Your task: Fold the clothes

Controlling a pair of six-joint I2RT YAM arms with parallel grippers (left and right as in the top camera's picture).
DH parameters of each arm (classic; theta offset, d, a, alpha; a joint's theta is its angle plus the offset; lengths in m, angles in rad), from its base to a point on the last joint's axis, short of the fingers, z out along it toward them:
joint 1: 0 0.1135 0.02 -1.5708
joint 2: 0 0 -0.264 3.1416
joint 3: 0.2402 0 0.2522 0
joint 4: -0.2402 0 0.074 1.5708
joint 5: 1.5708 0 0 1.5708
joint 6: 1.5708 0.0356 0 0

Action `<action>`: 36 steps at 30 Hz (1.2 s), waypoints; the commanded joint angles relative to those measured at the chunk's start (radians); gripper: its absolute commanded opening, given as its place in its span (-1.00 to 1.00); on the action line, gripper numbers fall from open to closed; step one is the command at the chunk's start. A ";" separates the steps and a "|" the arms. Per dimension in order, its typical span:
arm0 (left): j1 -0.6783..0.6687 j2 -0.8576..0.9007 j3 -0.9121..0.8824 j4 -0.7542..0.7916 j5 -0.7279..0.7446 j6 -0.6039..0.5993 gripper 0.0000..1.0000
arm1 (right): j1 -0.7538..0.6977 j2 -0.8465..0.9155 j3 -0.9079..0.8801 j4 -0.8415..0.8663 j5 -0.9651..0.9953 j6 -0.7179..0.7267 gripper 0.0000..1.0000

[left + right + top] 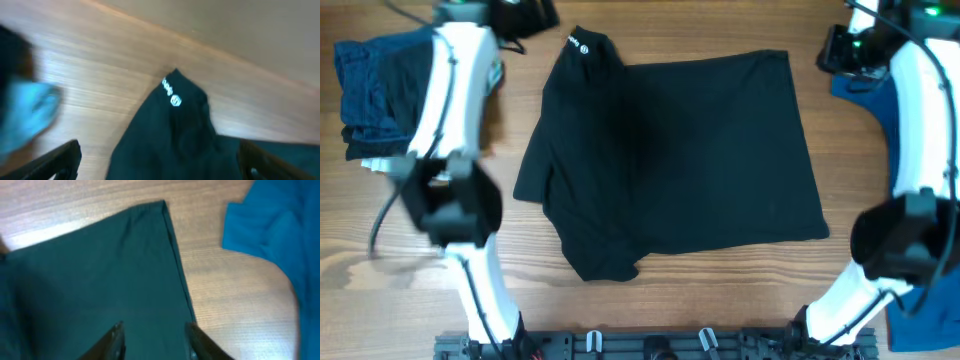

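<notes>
A black T-shirt (670, 160) lies spread on the wooden table, its left side bunched and folded inward, a white logo on its sleeve (584, 46). My left gripper (525, 12) is open at the far left back, by the sleeve with the logo; its view shows the logo (171, 94) between the open fingers (159, 165). My right gripper (840, 50) is open at the far right back, near the shirt's corner. Its fingers (154, 340) hover over the dark fabric (90, 280) by the shirt's edge.
A pile of dark blue and black clothes (375, 95) sits at the back left. A blue garment (920, 110) lies at the right edge, also in the right wrist view (272, 235). Bare wood (720, 290) runs along the front.
</notes>
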 commanded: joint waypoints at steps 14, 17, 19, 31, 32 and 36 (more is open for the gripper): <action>-0.100 -0.269 -0.027 -0.704 -0.112 -0.089 0.99 | 0.000 -0.225 -0.103 -0.393 -0.015 0.119 0.22; -0.123 -0.298 -0.078 -0.754 -0.131 -0.094 0.99 | 0.000 -0.288 -0.234 -0.388 -0.021 0.124 0.22; -0.126 -0.338 -0.144 -0.761 -0.134 -0.103 0.99 | 0.000 -0.348 -0.359 -0.353 -0.021 0.144 0.23; -0.126 -0.578 -0.931 -0.280 -0.104 -0.169 0.11 | 0.000 -0.457 -0.819 -0.039 -0.082 0.140 0.25; -0.126 -0.571 -0.977 -0.229 -0.100 -0.169 -0.42 | 0.000 -0.451 -0.836 -0.009 -0.082 0.136 0.11; -0.115 -0.530 -1.080 -0.092 -0.076 -0.172 -0.92 | 0.000 -0.425 -0.866 0.049 -0.082 0.142 -0.65</action>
